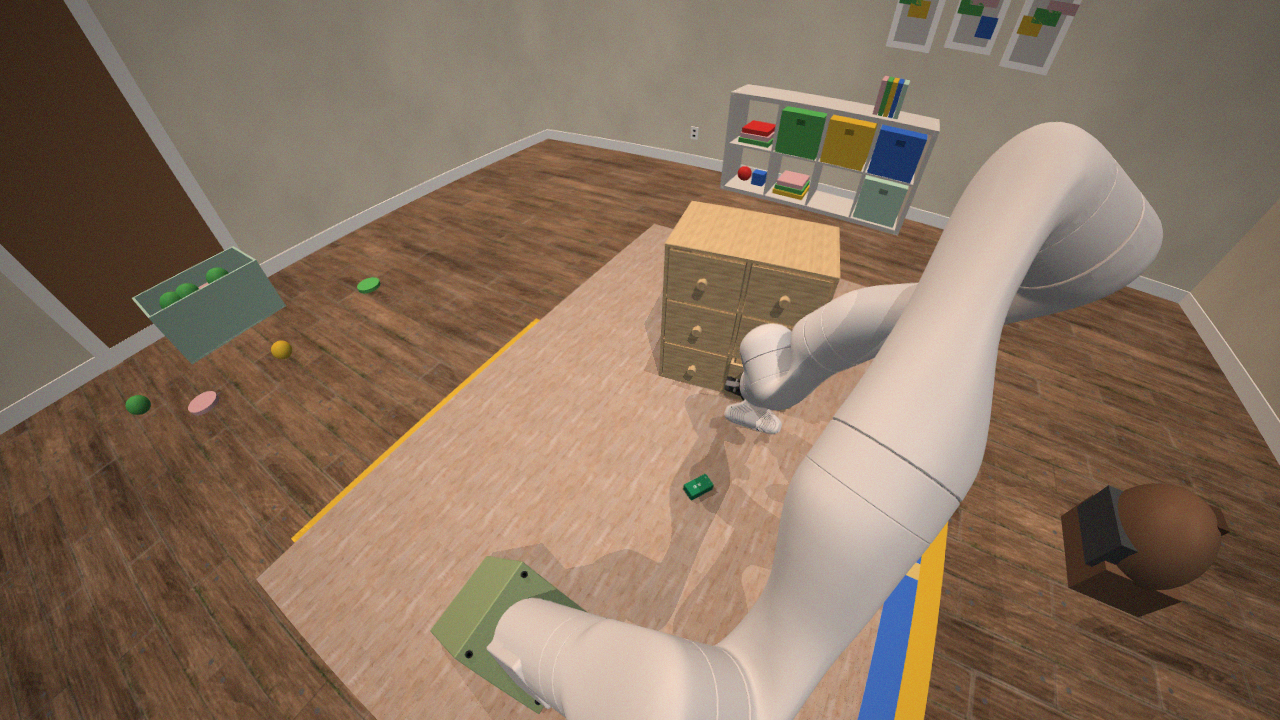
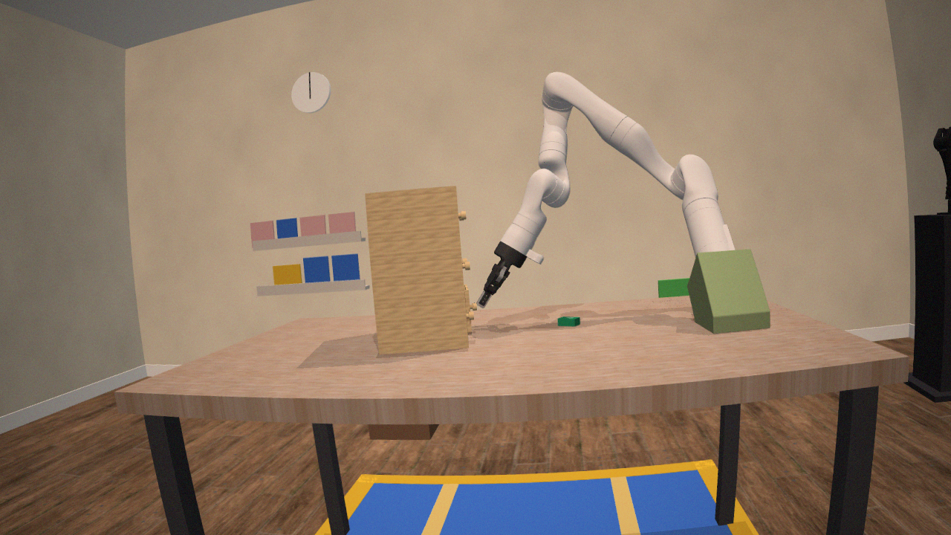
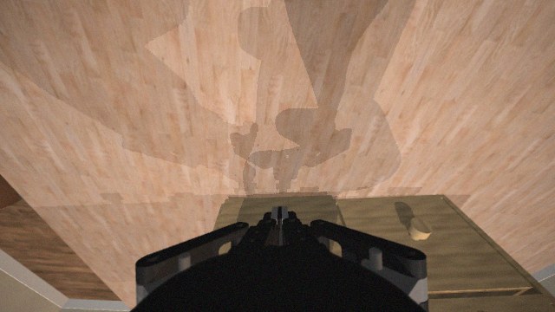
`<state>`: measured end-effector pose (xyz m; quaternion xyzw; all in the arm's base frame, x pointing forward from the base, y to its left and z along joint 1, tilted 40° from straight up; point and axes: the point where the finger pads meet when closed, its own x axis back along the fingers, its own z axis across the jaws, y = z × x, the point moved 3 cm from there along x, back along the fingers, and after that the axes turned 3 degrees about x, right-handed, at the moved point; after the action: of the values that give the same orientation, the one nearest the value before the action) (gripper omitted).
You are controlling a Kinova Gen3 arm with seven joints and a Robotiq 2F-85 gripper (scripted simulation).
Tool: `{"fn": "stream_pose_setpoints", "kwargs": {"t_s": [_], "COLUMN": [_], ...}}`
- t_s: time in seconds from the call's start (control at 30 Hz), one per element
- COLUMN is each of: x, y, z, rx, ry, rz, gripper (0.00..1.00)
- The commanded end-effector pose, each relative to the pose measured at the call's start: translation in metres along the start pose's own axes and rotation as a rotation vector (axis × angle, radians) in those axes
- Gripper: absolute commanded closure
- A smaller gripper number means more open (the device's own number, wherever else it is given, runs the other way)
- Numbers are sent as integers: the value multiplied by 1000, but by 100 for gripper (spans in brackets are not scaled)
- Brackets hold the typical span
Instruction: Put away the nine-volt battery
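A wooden floor point(image 1: 465, 214) surrounds a table point(image 2: 532, 379) with black legs. By the far wall stands a white cube shelf unit point(image 1: 832, 101) holding green point(image 1: 800, 132), yellow point(image 1: 847, 141), blue point(image 1: 896, 154) and pale green point(image 1: 879, 200) bins, with books point(image 1: 891, 95) upright on top. A teal box point(image 1: 210, 304) by the brown door point(image 1: 80, 161) holds green balls. A yellow ball point(image 1: 281, 349), a green ball point(image 1: 136, 403), a pink disc point(image 1: 203, 402) and a green disc point(image 1: 367, 284) lie scattered on the floor. A round wall clock point(image 2: 310, 91) hangs above 2 wall shelves point(image 2: 309, 240) of coloured blocks. A blue and yellow mat point(image 2: 532, 498) lies under the table.

Matt wood-grain chest point(image 2: 415, 266), table point(image 2: 598, 362)
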<state>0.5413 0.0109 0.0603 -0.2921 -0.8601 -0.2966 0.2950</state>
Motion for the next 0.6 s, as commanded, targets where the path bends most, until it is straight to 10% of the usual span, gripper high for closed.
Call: {"fn": "stream_pose_setpoints", "kwargs": {"t_s": [0.0,0.57], "x": [-2,-6], "y": [5,12], "z": [1,-2], "rx": [11,9], "ry": [0,-6], "rz": [0,-5], "gripper": [100,100]}}
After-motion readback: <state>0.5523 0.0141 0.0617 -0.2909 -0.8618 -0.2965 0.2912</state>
